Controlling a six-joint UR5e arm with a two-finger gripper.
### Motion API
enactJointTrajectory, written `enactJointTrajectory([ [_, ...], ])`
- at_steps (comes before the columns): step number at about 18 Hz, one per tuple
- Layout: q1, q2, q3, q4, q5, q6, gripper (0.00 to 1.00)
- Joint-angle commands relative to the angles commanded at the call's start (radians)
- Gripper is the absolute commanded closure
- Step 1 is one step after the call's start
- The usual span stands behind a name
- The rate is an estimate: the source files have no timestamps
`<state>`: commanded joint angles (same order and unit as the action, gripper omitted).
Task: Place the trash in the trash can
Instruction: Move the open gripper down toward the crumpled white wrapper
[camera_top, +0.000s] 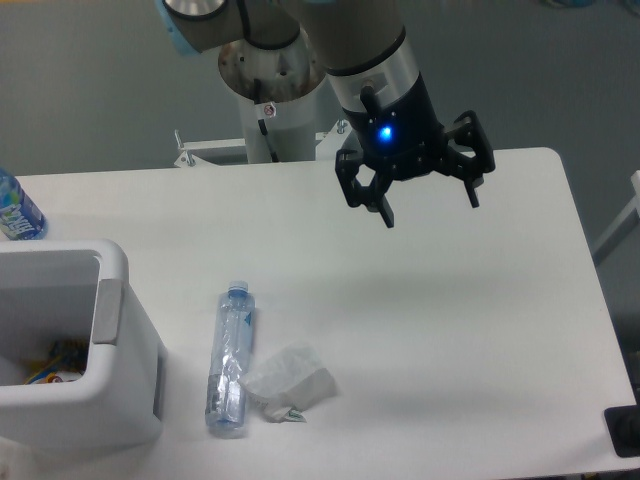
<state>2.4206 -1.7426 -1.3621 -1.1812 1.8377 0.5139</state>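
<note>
A slim clear plastic bottle (229, 360) with a blue cap lies on the white table, cap toward the back. A crumpled white wad (290, 382) lies right beside it, touching or nearly touching its lower end. The white trash can (120, 340) with a grey side panel stands at the left front, just left of the bottle. My gripper (430, 208) hovers above the table's back right area, far from the trash. Its fingers are spread open and hold nothing.
A bottle with a blue-and-white label (17, 210) stands at the table's far left edge behind the bin. The robot's base column (268, 90) is behind the table. The bin holds some coloured items (55, 362). A dark object (625, 432) sits at the front right corner.
</note>
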Motion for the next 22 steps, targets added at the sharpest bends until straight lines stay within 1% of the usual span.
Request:
enactJointTrajectory([
  [3, -0.003, -0.005, -0.021, 0.002, 0.003, -0.014, 0.00],
  [6, -0.015, -0.026, -0.018, 0.012, -0.002, -0.066, 0.00],
  [9, -0.021, -0.063, -0.020, 0.087, -0.005, -0.176, 0.00],
  [11, -0.044, -0.090, -0.020, 0.118, -0.002, -0.199, 0.00],
  [13, -0.049, -0.116, -0.025, 0.152, 0.003, -0.202, 0.00],
  [15, -0.061, -0.139, -0.023, 0.181, 0.008, -0.242, 0.00],
  [18, -0.067, -0.153, -0.023, 0.196, -0.003, -0.278, 0.00],
  [19, -0.075, -0.161, -0.023, 0.216, -0.005, -0.285, 0.00],
  [21, -0.089, -0.179, -0.023, 0.264, -0.012, -0.348, 0.00],
  [22, -0.090, -0.192, -0.023, 0.278, -0.012, -0.360, 0.00],
])
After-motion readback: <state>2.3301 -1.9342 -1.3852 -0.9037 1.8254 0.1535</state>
